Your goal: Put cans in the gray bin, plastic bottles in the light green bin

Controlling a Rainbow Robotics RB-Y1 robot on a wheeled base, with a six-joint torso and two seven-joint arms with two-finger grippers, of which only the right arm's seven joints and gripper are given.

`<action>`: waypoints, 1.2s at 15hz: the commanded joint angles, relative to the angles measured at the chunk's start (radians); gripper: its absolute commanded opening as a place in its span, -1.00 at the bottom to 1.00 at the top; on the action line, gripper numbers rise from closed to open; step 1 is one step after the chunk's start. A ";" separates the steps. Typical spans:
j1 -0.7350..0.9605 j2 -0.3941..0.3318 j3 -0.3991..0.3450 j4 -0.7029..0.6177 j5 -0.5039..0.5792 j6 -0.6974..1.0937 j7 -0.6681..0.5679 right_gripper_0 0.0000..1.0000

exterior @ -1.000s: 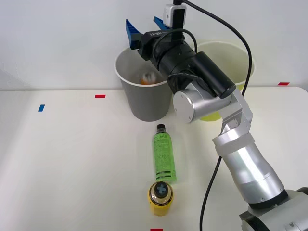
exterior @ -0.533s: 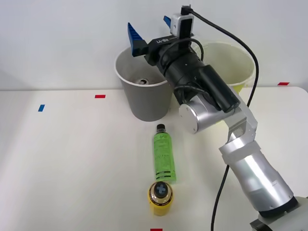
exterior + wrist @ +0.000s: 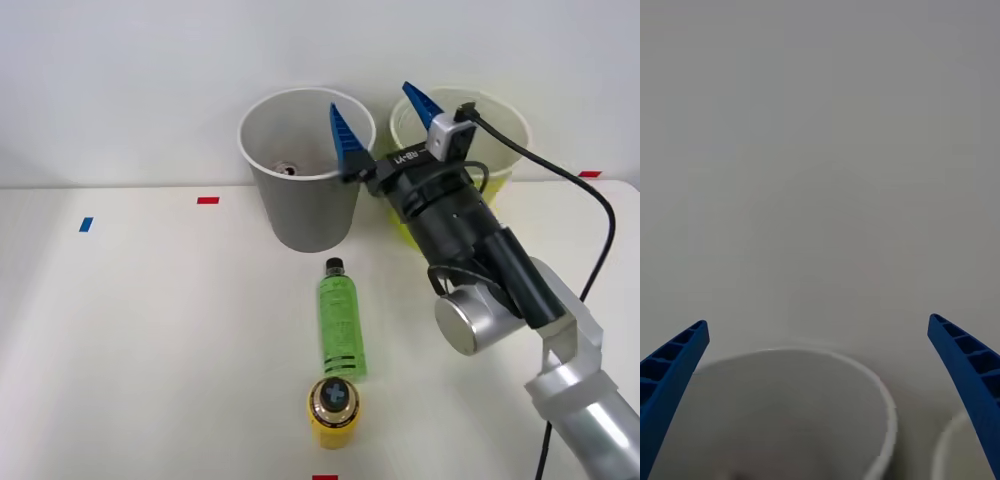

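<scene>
White worktop under a plain pale wall; blue-fingered right hand spread empty (between bins), round gray bin's contents barely visible.

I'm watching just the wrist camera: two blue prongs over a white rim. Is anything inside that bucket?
Observer: Yes. The front view shows a can lying at the bottom of the gray bin.
Operator: Anything else waiting on the table?
Observer: A green bottle lies flat on the table, with its black cap pointing toward the gray bin.
Operator: And that second rim at my corner?
Observer: That is the light green bin, which stands beside the gray one on the robot's right.
</scene>
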 commanded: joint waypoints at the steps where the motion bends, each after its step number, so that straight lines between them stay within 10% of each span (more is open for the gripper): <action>1: 0.109 -0.074 -0.009 -0.103 -0.012 -0.015 -0.013 1.00; 18: 0.631 -0.076 -0.067 -0.117 -0.022 -0.296 -0.016 1.00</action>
